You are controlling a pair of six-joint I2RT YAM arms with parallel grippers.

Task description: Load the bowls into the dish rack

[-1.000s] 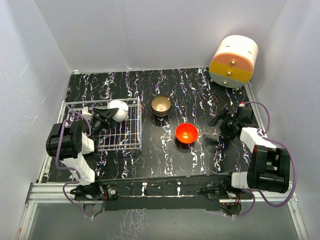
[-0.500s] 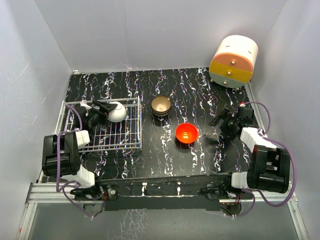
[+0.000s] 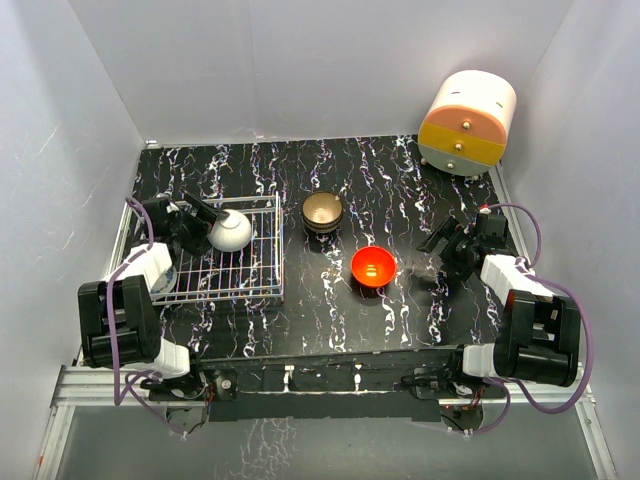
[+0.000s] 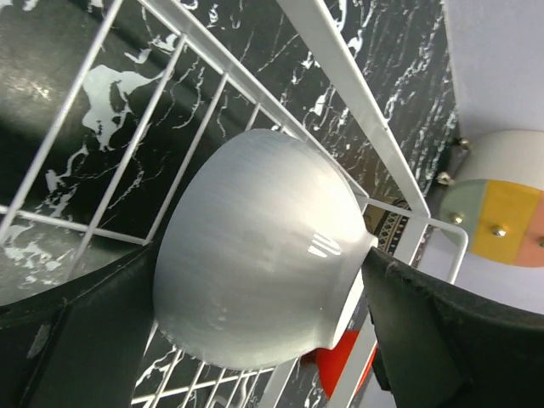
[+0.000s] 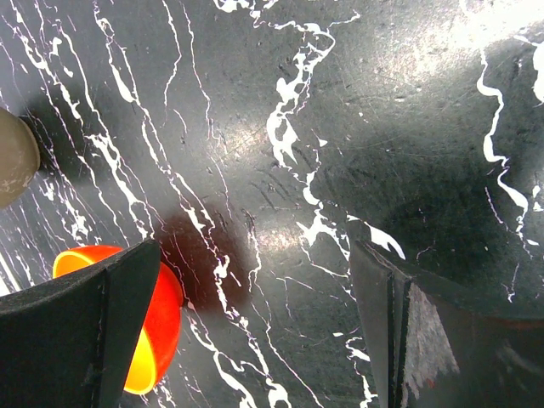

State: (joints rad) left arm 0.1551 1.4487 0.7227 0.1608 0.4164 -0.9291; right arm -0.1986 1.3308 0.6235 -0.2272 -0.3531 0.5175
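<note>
My left gripper is opening around the white bowl, which sits tilted on its side in the far part of the wire dish rack. In the left wrist view the bowl fills the space between the dark fingers, with the rack wires behind it. The red-orange bowl and the brown/gold bowl stand on the table right of the rack. My right gripper is open and empty, right of the red-orange bowl. The black bowl cannot be made out.
The round cream-and-orange drawer cabinet stands at the back right corner. White walls close in the black marbled table on three sides. The blue-patterned bowl lies in the rack's left part, partly under my left arm.
My left arm has turned and shifted slightly left, its wrist now along the rack's left side. The white bowl stays in the rack's far part. The right arm has not moved.
</note>
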